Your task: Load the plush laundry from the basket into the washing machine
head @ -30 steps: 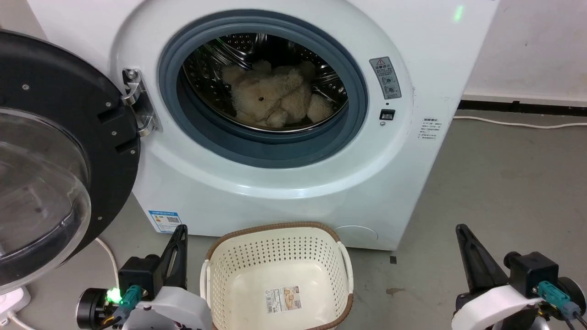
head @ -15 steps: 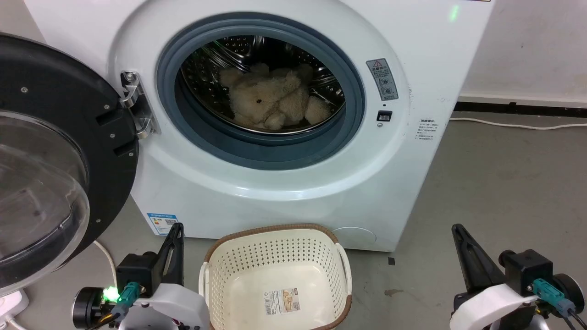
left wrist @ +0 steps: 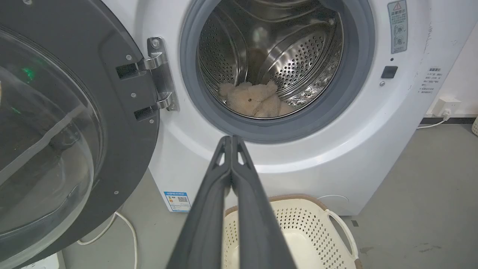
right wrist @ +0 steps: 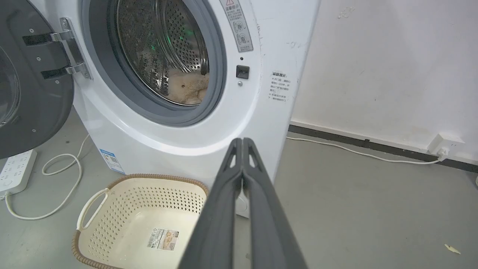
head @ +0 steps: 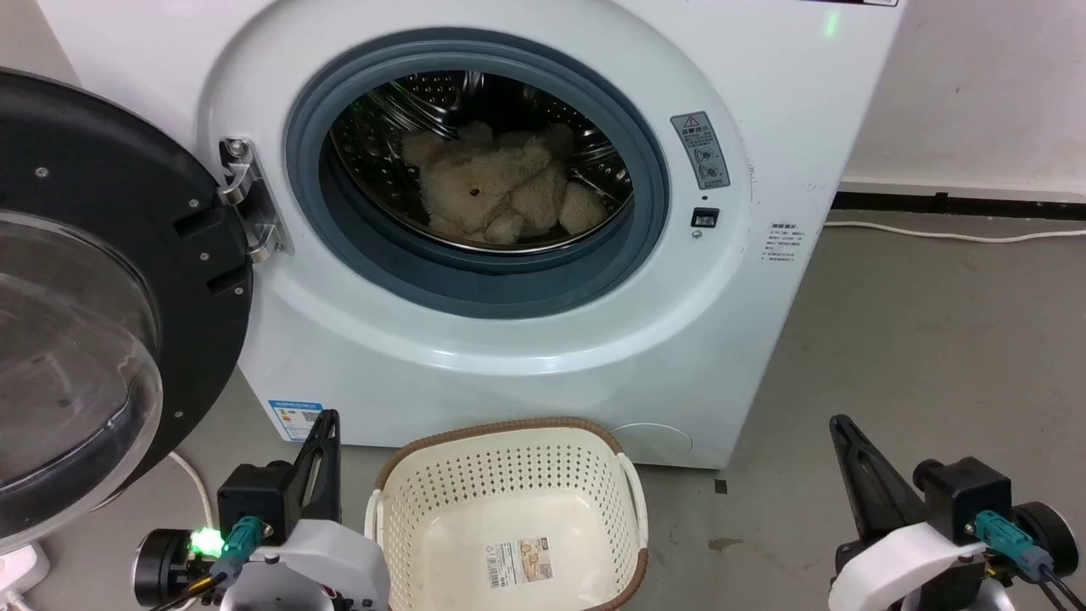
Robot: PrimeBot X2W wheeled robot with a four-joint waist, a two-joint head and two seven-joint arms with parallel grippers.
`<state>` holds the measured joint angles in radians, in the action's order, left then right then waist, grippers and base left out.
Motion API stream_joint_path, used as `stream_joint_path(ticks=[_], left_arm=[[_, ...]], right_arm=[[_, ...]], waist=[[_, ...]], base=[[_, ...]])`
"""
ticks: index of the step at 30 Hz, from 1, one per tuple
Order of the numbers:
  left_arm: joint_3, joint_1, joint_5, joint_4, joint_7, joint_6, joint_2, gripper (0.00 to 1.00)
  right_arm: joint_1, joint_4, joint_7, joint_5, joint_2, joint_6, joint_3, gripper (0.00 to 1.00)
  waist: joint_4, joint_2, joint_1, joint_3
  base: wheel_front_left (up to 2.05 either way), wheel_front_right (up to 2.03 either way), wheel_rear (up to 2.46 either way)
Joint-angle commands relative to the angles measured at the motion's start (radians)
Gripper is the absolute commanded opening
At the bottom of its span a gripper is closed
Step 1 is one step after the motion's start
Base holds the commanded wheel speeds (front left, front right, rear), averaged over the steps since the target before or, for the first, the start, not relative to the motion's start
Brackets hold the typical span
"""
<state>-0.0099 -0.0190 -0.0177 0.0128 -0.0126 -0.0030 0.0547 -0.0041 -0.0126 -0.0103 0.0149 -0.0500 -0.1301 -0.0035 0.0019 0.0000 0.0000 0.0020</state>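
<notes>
Far inside the white front-loading washing machine [head: 526, 339] lies the shaggy cream-beige plush toy [head: 492, 191], one dark eye showing; grey floor [head: 916, 339], white wall [right wrist: 373, 56]; left claw [left wrist: 231, 139] and right claw [right wrist: 242, 141] each pinched closed, empty.

grey concrete floor [head: 933, 356] all round. at far right, white wall [right wrist: 392, 56] with black baseboard [head: 959, 202], thin white cable [head: 933, 232] along it to a wall socket [right wrist: 446, 144]. at near left, white power strip [right wrist: 16, 170] flat on the floor, looped white cord [head: 195, 480] beside it.
</notes>
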Motion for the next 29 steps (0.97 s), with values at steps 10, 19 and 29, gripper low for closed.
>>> stream_joint_path(ticks=[10,19,29], left_arm=[[0.010,0.019,0.018,-0.013,0.013,0.003,-0.005,0.00],[0.010,0.019,0.018,-0.013,0.013,0.003,-0.005,0.00],[0.010,0.019,0.018,-0.013,0.013,0.003,-0.005,0.00]], right_arm=[[0.004,0.013,0.010,-0.015,0.000,-0.001,0.004,0.00],[0.004,0.013,0.010,-0.015,0.000,-0.001,0.004,0.00],[0.004,0.013,0.010,-0.015,0.000,-0.001,0.004,0.00]], waist=[[-0.002,0.0000,0.0000,-0.002],[-0.002,0.0000,0.0000,-0.002],[-0.002,0.0000,0.0000,-0.002]], base=[[0.00,0.00,0.00],[0.00,0.00,0.00],[0.00,0.00,0.00]])
